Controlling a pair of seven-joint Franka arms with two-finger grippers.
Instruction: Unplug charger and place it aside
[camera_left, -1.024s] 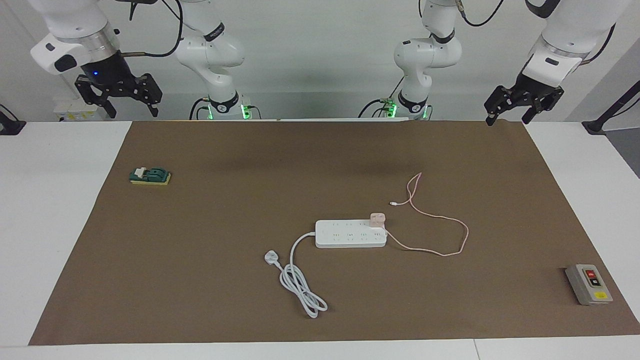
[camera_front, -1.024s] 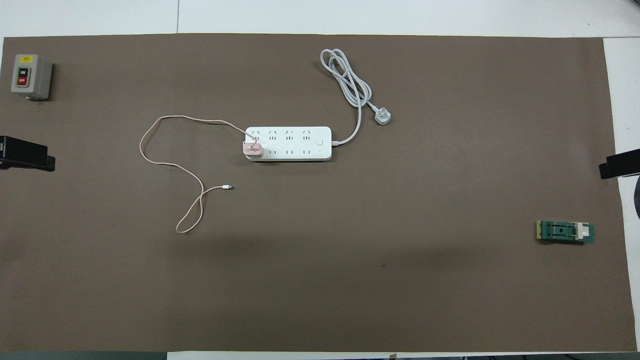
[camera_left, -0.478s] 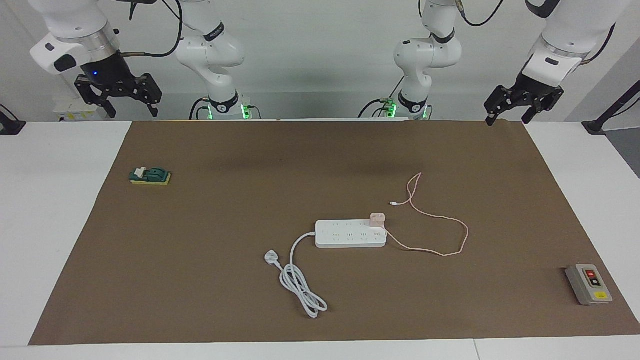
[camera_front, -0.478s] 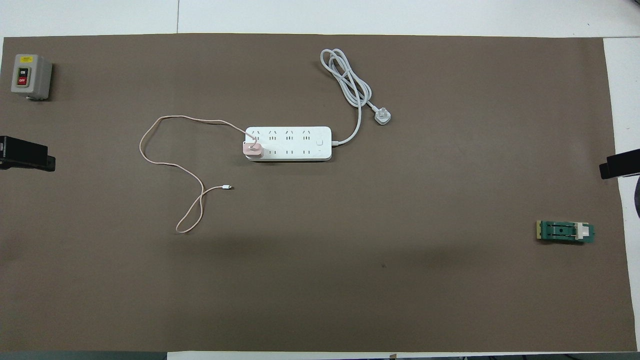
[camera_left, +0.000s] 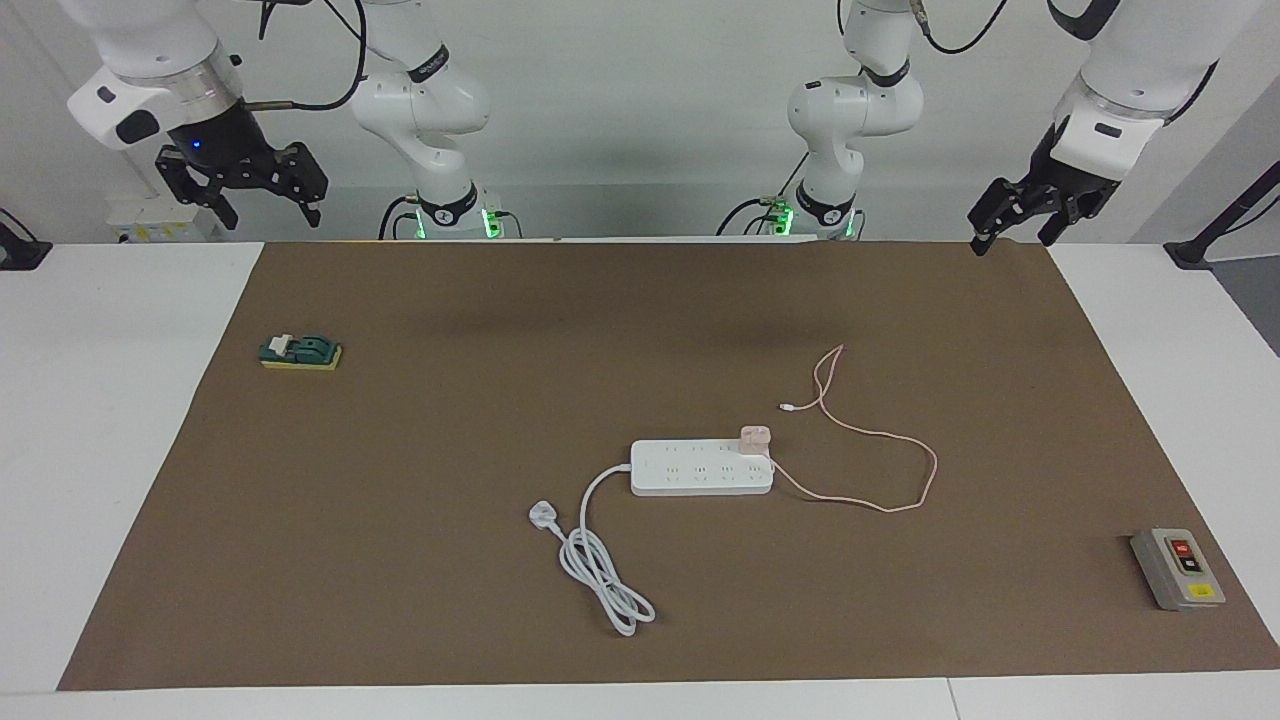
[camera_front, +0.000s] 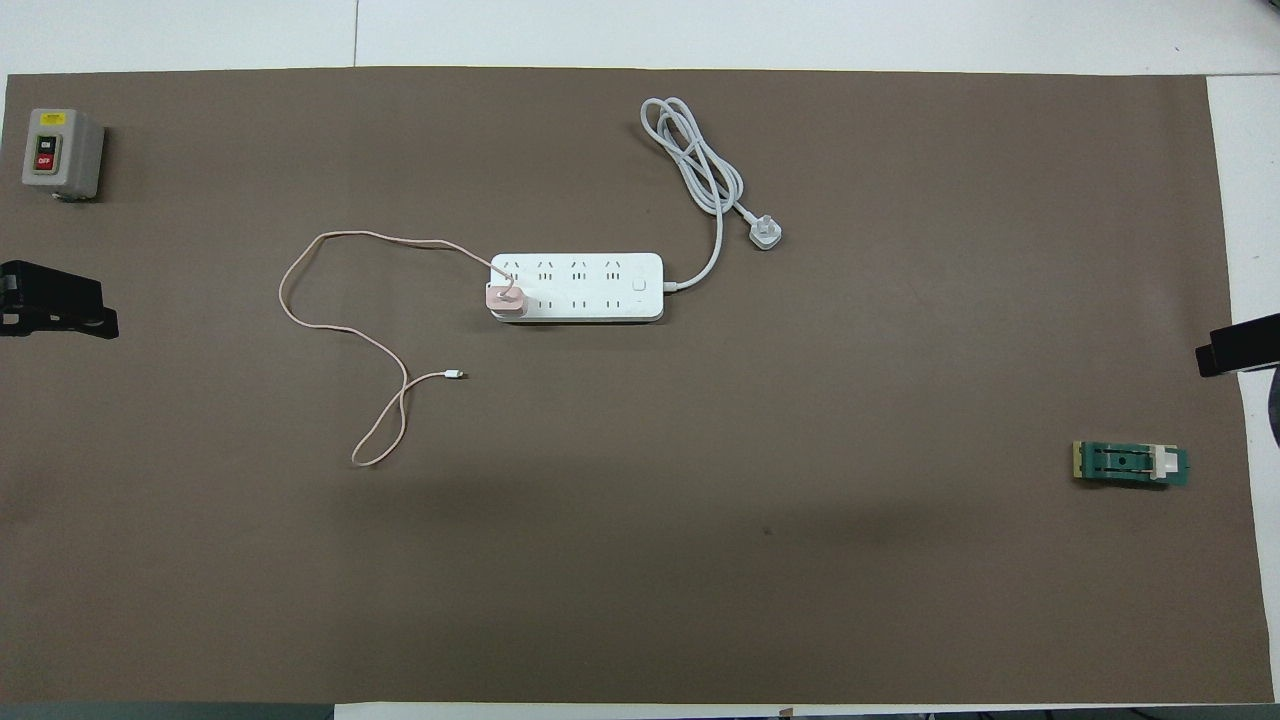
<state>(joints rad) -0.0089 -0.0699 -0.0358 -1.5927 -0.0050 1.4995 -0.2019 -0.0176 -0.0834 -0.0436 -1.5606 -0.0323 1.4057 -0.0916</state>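
The charger (camera_left: 755, 438), a small pale pink cube, sits plugged into the end of the white power strip (camera_left: 700, 467) that points toward the left arm's end of the table. It also shows in the overhead view (camera_front: 503, 298), on the strip (camera_front: 585, 288). Its thin pink cable (camera_left: 934, 468) loops loosely over the mat (camera_front: 345, 333). My left gripper (camera_left: 1010, 232) hangs open and empty in the air over the left arm's end of the mat. My right gripper (camera_left: 265, 205) hangs open and empty over the other end. Both are far from the charger.
A grey switch box (camera_left: 1178, 568) with red and black buttons lies at the left arm's end, farthest from the robots. A small green block on a yellow base (camera_left: 300, 352) lies at the right arm's end. The strip's thick white cord (camera_left: 600, 560) coils on the brown mat (camera_left: 400, 560).
The right gripper has shifted slightly in the air, and the left one has turned a little. The charger, cable and strip have not moved.
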